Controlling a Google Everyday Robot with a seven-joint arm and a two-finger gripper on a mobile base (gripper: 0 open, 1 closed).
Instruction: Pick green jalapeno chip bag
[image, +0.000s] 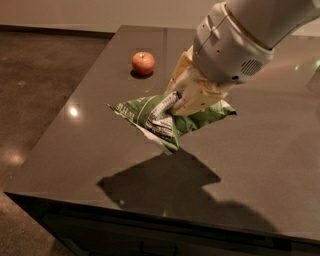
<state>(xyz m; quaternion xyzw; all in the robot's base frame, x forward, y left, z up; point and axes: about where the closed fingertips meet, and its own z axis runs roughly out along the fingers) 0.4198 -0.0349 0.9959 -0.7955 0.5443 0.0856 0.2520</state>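
Clamping tight on the green jalapeno chip bag (146, 111), the end effector (180, 102) pinches its upper middle, so both crimped ends sag free. The bag hangs clear of the worktop (70, 155); that detached shadow underneath says so, by my read. A red apple (143, 63) sits well apart, no obstacle.
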